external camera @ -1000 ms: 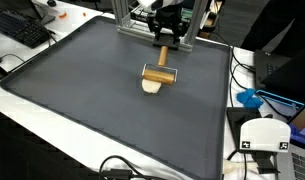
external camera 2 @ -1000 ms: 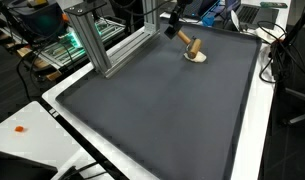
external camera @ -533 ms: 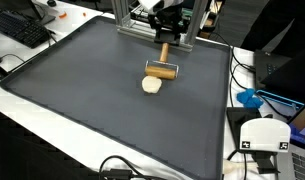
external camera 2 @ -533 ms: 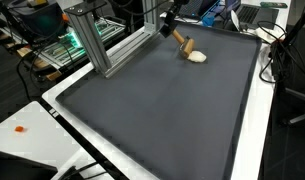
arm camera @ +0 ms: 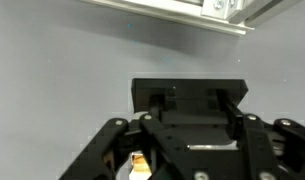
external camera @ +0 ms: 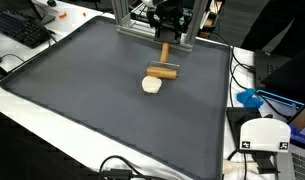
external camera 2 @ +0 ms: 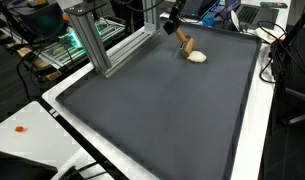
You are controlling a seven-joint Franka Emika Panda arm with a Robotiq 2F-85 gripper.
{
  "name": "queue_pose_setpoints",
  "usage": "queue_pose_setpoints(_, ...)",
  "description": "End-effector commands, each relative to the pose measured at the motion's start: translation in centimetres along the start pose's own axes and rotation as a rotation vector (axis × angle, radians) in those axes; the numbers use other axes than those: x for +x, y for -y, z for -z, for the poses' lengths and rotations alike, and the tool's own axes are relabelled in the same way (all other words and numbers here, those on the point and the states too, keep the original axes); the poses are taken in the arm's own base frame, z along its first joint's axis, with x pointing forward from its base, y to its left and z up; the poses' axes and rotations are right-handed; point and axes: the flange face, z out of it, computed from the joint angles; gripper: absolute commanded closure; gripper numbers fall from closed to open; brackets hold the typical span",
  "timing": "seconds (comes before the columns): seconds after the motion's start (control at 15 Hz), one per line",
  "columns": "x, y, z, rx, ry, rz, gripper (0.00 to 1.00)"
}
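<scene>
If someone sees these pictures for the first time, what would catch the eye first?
A T-shaped wooden tool rests far back on the large dark grey mat, its handle held by the black gripper. A pale round dough-like lump sits right beside the tool's head. Behind them stands a silver aluminium frame.
</scene>
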Motion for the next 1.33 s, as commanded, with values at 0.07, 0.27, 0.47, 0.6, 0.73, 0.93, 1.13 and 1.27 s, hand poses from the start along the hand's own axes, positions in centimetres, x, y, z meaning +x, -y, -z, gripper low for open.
queue_pose_setpoints(0.07,0.5,-0.1,2.7,0.002,-0.087,0.005,0.65)
queue_pose_setpoints(0.27,0.7,-0.1,2.4,0.001,-0.072,0.005,0.65)
queue_pose_setpoints(0.47,1.0,0.0,1.4,0.001,-0.048,0.004,0.65)
queue_pose_setpoints(0.6,1.4,0.0,0.8,-0.002,-0.035,0.007,0.65)
queue_pose_setpoints(0.73,1.8,0.1,0.2,-0.001,-0.023,0.009,0.65)
queue_pose_setpoints(0.93,2.3,0.2,0.0,-0.001,-0.026,0.014,0.65)
queue_pose_setpoints(1.13,2.8,0.2,-0.2,-0.002,-0.022,0.016,0.65)
queue_pose_setpoints(1.27,3.2,0.3,-0.2,0.001,-0.023,0.019,0.65)
